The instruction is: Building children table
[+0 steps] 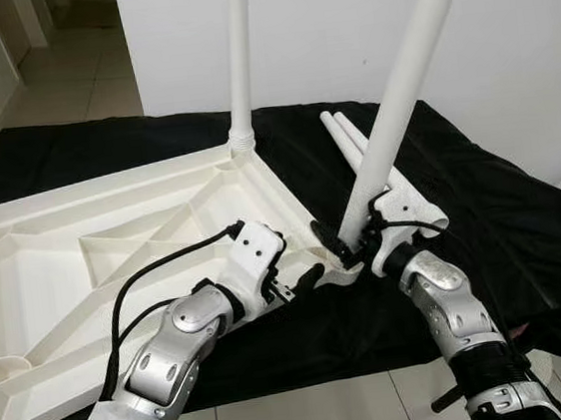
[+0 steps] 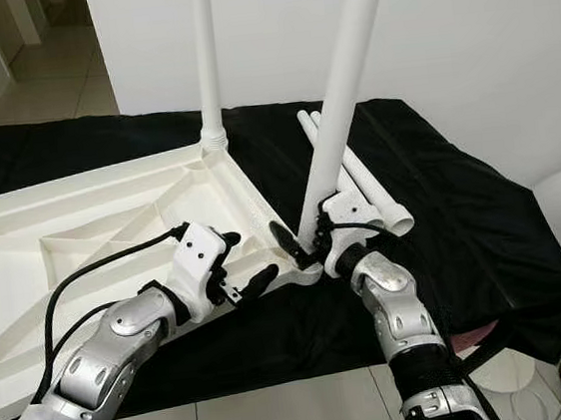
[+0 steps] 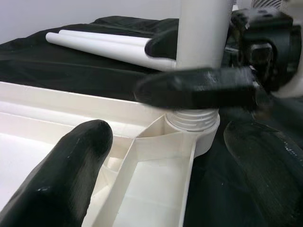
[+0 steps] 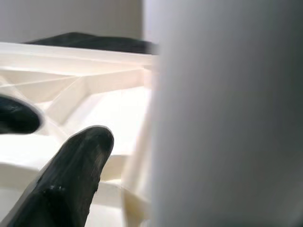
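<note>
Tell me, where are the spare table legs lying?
The two spare legs lie side by side on the black cloth, right of the upturned tabletop, behind the right gripper.

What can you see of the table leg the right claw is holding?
The held leg is a long, smooth white tube, plastic by the look of it. It stands tilted, its top leaning toward the robot's right and running out of frame. Its threaded lower end sits in the round corner socket of the upturned white tabletop, threads still showing, so it is not fully screwed in. The right claw is shut on it just above the socket. The left claw rests open on the tabletop corner beside it.
</note>
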Motion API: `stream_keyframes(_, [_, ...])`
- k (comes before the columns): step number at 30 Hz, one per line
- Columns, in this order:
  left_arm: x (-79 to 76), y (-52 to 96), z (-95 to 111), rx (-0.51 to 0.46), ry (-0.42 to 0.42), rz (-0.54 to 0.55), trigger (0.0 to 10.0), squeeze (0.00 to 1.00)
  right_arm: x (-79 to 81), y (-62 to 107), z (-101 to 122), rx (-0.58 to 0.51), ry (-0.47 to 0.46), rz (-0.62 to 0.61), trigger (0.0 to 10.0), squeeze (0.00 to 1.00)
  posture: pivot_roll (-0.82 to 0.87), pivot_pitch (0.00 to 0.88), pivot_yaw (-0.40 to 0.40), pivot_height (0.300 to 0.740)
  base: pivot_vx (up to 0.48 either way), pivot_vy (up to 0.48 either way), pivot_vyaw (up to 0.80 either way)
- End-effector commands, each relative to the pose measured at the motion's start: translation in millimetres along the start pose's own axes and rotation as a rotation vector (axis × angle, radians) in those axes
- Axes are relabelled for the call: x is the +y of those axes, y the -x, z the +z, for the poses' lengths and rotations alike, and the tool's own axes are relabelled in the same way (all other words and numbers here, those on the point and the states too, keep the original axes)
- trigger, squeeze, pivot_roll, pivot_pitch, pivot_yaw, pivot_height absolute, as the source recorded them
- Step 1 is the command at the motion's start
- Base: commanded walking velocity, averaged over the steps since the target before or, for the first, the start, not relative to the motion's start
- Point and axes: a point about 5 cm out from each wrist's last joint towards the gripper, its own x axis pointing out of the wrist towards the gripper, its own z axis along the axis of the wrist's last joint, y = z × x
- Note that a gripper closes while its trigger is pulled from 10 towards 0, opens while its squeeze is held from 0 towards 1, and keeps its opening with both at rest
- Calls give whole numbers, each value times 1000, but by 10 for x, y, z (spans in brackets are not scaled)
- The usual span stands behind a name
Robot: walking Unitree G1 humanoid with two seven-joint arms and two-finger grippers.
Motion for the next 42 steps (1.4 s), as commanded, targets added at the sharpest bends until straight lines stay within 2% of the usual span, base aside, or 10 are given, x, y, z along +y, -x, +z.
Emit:
stream_keyframes(1, [-65,-14,35,-3,-8,-126,10000,0,-20,-3,-34,25,6,26,10000,0,-6,0,-62,740,0,0,0])
stream_keyframes(8, [-93,-13,43,-2,-7,-146,10000,0,-39,-12,-123,82,19,93,9647,0,-2,0,-66,740,0,0,0])
stream_keyframes(9, [-94,-14,43,-2,-7,-147,10000,0,-43,-11,-132,85,17,102,4039,0,0,0,-66,740,0,0,0])
stream_keyframes(10, [-94,-14,43,-2,-7,-147,10000,0,-48,-10,-138,86,16,107,0,0,0,0,-66,740,0,0,0])
stream_keyframes(20, [-105,-12,44,-2,-5,-152,10000,0,-79,14,-211,99,16,130,0,0,3,0,-67,740,0,0,0])
stream_keyframes(21, [-109,-12,44,-1,-4,-155,10000,0,-79,28,-246,111,0,108,4745,0,2,0,-65,740,0,0,0])
stream_keyframes(23, [-112,-11,45,0,-4,-155,10000,0,-82,31,-261,116,-3,98,4745,0,2,0,-65,740,0,0,0])
stream_keyframes(24, [-114,-10,45,0,-4,-157,10000,0,-81,33,-273,117,-16,82,10000,0,0,0,-66,740,0,0,0])
stream_keyframes(30, [-113,-7,36,4,0,-159,10000,0,-57,22,-316,114,-73,-5,10000,0,0,0,-66,740,0,0,0])
stream_keyframes(42, [-162,-13,27,1,10,-168,10000,0,8,-28,-337,144,-128,-343,10000,0,-9,0,-77,740,0,0,0])
